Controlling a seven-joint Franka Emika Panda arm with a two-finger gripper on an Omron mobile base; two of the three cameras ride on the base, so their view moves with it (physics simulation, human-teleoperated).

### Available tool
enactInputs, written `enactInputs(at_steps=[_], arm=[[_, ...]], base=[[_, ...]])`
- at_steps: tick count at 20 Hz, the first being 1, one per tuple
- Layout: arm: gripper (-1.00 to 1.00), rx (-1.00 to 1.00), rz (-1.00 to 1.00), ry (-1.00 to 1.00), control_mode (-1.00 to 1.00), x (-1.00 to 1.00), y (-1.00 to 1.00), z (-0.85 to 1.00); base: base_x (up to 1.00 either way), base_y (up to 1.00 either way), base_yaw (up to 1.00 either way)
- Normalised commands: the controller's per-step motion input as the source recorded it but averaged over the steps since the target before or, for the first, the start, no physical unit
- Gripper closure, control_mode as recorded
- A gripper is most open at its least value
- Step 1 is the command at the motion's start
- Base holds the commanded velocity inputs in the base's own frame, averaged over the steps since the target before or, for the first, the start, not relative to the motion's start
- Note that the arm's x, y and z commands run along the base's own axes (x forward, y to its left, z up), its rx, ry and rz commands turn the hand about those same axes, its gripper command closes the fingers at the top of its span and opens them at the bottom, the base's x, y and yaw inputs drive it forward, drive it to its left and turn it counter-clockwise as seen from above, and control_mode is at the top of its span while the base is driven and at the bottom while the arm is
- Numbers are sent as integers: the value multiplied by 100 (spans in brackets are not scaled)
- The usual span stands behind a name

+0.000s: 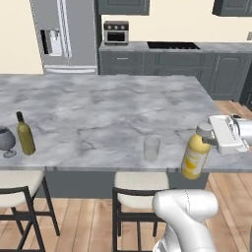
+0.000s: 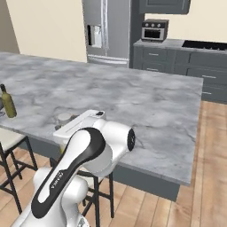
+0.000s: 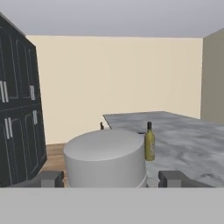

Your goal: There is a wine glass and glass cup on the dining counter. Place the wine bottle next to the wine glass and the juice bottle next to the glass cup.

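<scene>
Left base view: dining counter [image 1: 98, 113], read left to right.
Wine glass [image 1: 6, 140]: far left, wine bottle [image 1: 25, 135] just beside it.
Glass cup [image 1: 151, 147]: near front edge.
Juice bottle [image 1: 196, 152]: right of cup, tilted, pinched at its cap by the gripper [image 1: 212, 136].
Advice: carry it left, level it upright, set down beside cup without touching.

The marble dining counter [image 1: 113, 113] carries the wine glass [image 1: 6, 141] and wine bottle [image 1: 25, 135] side by side, and the glass cup [image 1: 151, 148] near its front edge.
</scene>
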Motion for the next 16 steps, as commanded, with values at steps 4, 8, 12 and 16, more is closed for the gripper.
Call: enactInputs(at_steps=[4,8,12,16], arm=[[100,0,0,0,100,0,0,0],[100,0,0,0,100,0,0,0],[100,0,0,0,100,0,0,0],[100,0,0,0,100,0,0,0]], base=[[53,18,-5],[40,14,-1],[8,2,0],[0,0,0]])
